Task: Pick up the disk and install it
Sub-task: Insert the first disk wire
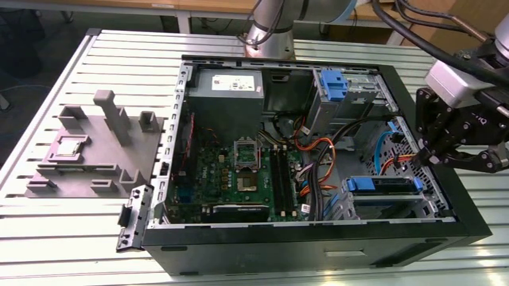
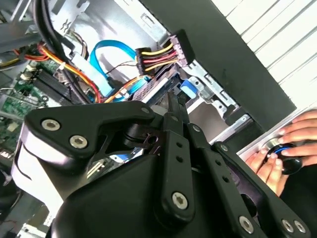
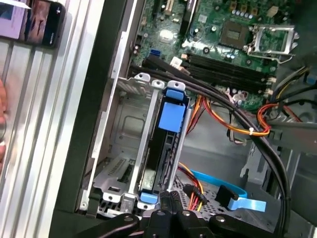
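Observation:
The disk sits in the drive cage at the front corner of the open computer case, on the exterior view's right. In the first wrist view the disk stands on edge between the cage's metal rails, its blue frame on top and its dark side showing. My gripper hangs over the case wall just beyond the cage. The black fingers reach close to the blue end of the frame. In the second wrist view my gripper is shut, its tips next to the disk's blue tab with nothing between them.
Orange, yellow and black cables and a blue flat cable run beside the cage. The motherboard, a grey power supply and an upright blue latch piece fill the case. A grey fixture lies outside it. A person's hand rests nearby.

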Motion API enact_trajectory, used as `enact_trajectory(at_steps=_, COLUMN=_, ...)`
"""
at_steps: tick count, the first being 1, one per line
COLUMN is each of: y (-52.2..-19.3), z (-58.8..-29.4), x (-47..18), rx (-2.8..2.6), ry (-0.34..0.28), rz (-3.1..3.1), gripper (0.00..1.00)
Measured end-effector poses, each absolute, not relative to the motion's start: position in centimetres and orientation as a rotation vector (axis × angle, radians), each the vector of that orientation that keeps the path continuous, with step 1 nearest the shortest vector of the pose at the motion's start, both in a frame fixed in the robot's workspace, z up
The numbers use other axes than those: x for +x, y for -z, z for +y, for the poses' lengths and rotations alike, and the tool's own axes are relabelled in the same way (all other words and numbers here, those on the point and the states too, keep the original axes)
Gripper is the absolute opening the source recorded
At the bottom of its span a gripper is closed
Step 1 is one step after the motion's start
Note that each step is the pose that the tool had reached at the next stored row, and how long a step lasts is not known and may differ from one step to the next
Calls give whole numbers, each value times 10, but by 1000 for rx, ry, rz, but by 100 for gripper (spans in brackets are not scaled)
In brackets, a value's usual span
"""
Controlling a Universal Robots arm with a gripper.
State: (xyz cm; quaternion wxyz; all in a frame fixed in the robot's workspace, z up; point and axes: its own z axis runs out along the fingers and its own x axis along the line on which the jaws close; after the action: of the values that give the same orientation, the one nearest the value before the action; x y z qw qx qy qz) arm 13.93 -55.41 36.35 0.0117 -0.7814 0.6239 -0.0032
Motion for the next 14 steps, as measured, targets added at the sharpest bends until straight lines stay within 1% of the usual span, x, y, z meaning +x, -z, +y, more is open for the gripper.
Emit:
enact_trajectory(at_steps=5, y=-363, z=-554, x=139, rx=-2444, ry=58, rz=1901, gripper=12)
enact_trajectory(at_steps=10, y=-363, z=-554, x=139, rx=-2487, ry=69, rz=1832, gripper=12)
enact_trajectory(at_steps=14, y=-363, z=-554, x=139, rx=-2506, ry=96, rz=1779, gripper=12)
